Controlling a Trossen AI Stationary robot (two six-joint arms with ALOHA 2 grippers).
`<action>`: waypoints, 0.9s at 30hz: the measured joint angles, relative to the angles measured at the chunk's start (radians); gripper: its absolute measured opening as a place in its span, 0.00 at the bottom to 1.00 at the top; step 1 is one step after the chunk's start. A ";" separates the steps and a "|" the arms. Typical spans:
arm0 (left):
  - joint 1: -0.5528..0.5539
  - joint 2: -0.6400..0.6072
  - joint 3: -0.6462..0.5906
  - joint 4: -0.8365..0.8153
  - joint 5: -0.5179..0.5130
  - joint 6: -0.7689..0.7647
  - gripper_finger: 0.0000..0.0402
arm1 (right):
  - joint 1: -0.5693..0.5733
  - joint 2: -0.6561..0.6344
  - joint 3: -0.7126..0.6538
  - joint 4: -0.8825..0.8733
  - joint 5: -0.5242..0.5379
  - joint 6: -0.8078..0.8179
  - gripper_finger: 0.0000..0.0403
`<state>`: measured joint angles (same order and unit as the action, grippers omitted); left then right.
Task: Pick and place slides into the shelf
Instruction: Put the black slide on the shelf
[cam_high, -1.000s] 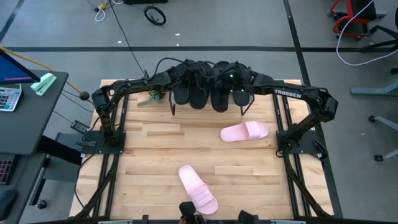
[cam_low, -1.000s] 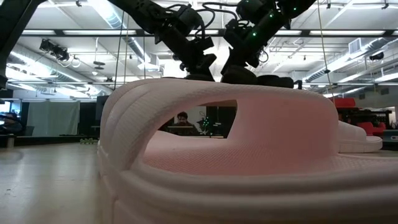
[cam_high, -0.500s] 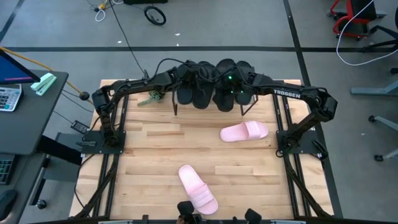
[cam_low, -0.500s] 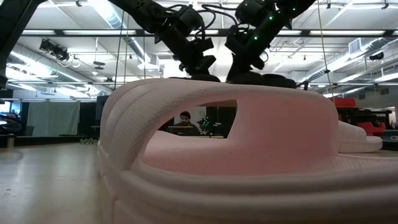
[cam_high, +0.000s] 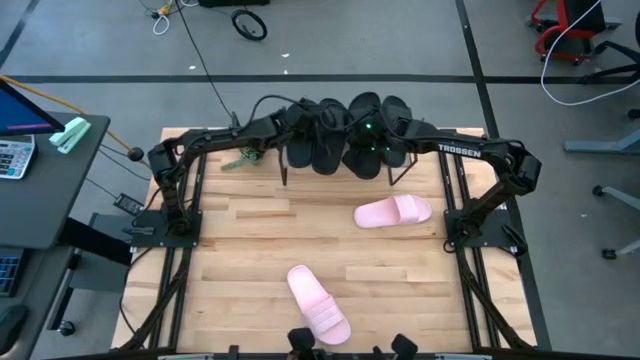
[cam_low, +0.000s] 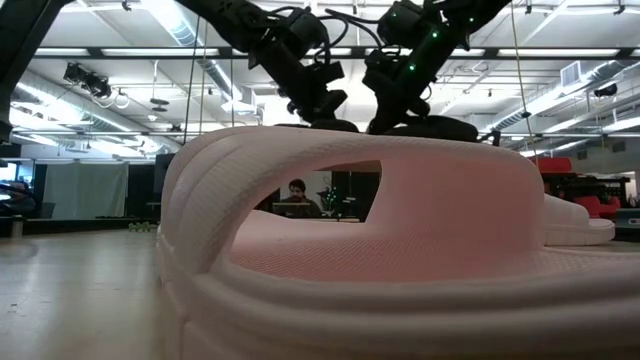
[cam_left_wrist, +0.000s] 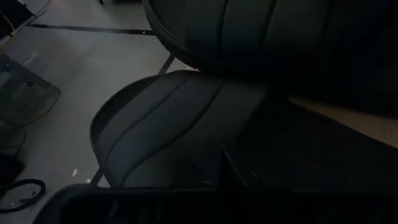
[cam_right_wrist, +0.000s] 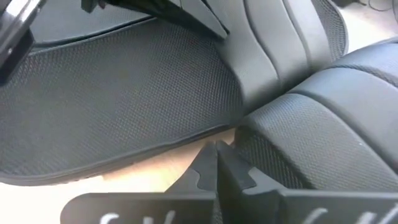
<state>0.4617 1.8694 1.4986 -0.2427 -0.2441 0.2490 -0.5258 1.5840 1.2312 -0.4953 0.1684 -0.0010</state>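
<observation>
Several black slides (cam_high: 330, 140) lie side by side on the shelf (cam_high: 280, 172) at the table's far middle. Both arms reach over them. My left gripper (cam_left_wrist: 233, 167) is shut above the strap of a black slide (cam_left_wrist: 168, 124). My right gripper (cam_right_wrist: 217, 155) is shut, its tips at the gap between two black slides (cam_right_wrist: 124, 93) (cam_right_wrist: 311, 130), just over the shelf's pale plank (cam_right_wrist: 174, 163). Two pale pink slides lie sole-down on the table, one right of middle (cam_high: 393, 212) and one near the front edge (cam_high: 318, 303). My left gripper points slanting down at a black slide's strap (cam_left_wrist: 205, 149); the view is too dark to tell whether the shut fingers touch it. My right gripper slants down with its shut tips beside the sole edge (cam_right_wrist: 205, 134) of a black slide; I cannot tell whether they touch.
The near pink slide (cam_low: 350, 230) fills the low view and hides the shelf's legs. A small green object (cam_high: 237, 158) lies left of the shelf. Bare wooden tabletop (cam_high: 250, 240) lies between the shelf and the pink slides. A desk with a calculator (cam_high: 12, 155) stands off the left edge.
My right gripper has turned and tipped a little over the shelf while staying shut. The black slides under it have shifted slightly toward the table's far edge. The pink slides have stayed where they were.
</observation>
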 joint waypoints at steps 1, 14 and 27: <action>-0.006 0.000 0.000 0.002 -0.005 0.001 0.00 | 0.000 0.001 0.000 0.007 -0.007 -0.003 0.00; -0.033 -0.064 -0.004 0.019 -0.050 -0.002 0.00 | 0.021 -0.039 -0.005 0.107 0.020 -0.039 0.00; -0.035 -0.082 -0.003 -0.017 -0.051 -0.023 0.00 | 0.061 -0.144 -0.003 0.090 0.004 -0.038 0.00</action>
<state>0.4271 1.7870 1.4960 -0.2601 -0.2951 0.2255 -0.4645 1.4405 1.2278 -0.4054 0.1722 -0.0390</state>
